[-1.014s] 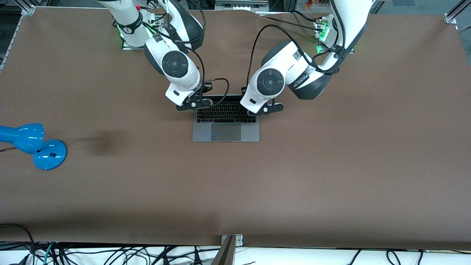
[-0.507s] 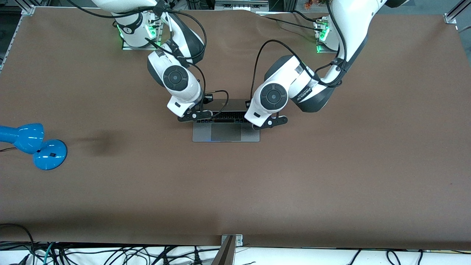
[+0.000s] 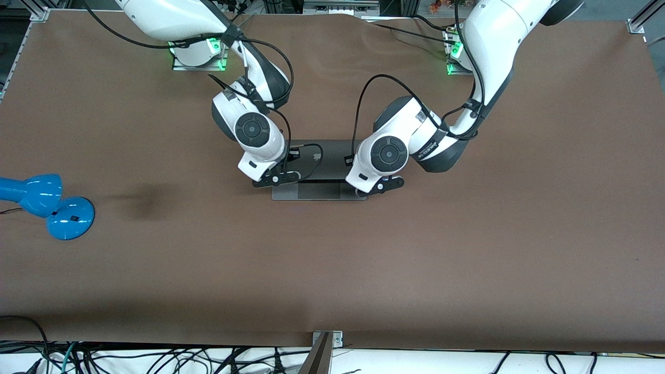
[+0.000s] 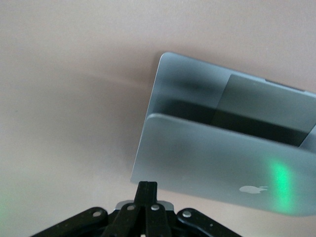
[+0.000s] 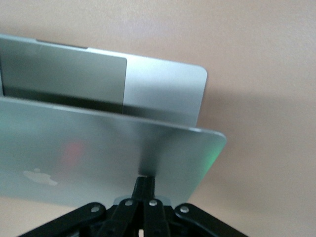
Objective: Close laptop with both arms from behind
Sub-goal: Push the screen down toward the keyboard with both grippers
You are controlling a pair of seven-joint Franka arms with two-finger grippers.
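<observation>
The space-grey laptop (image 3: pixel 318 191) sits mid-table, its lid (image 3: pixel 317 156) tilted low over the base, apple logo up. Only the trackpad strip of the base shows under it. My right gripper (image 3: pixel 275 178) is shut, its tip pressed on the lid near the corner toward the right arm's end (image 5: pixel 144 180). My left gripper (image 3: pixel 378 187) is shut, its tip at the lid's edge near the other corner (image 4: pixel 147 186). In both wrist views the lid (image 4: pixel 222 163) (image 5: pixel 98 153) stands a gap above the base (image 4: pixel 192 84) (image 5: pixel 163 94).
A blue desk lamp (image 3: pixel 47 205) lies at the right arm's end of the table. A metal bracket (image 3: pixel 324 345) and loose cables run along the table edge nearest the front camera. Brown table surface (image 3: pixel 467 234) surrounds the laptop.
Both grippers have moved toward the front camera and down with the lid. The lid has swung from near upright to low over the base, covering the keyboard.
</observation>
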